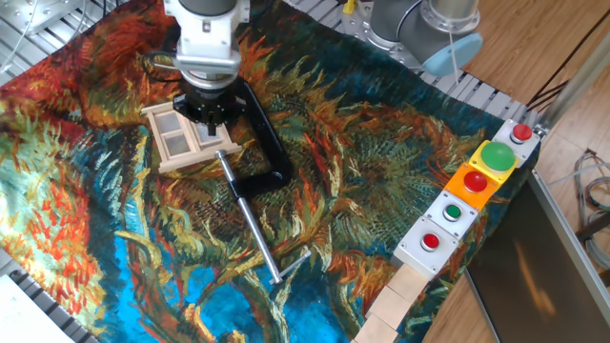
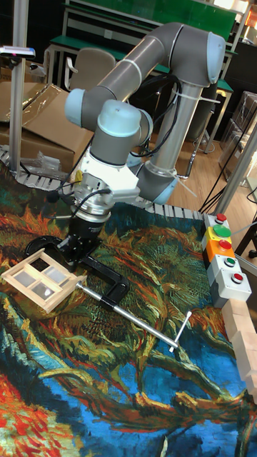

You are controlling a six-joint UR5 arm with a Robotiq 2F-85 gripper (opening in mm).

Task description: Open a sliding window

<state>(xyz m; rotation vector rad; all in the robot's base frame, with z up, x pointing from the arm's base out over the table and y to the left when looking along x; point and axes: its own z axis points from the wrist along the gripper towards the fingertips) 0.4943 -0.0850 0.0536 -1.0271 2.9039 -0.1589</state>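
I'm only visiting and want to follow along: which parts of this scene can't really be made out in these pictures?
- Gripper: in both views its own body hides the fingertips, so open or shut is unclear.
- Wooden window: its far edge is behind the gripper in the fixed view; whether the sash has slid is too small to tell.
- Black clamp: its top end is hidden under the gripper.

Tool [image 2: 73,251] low over sliding window [image 2: 39,279]; black C-clamp [image 2: 100,275] beside frame.
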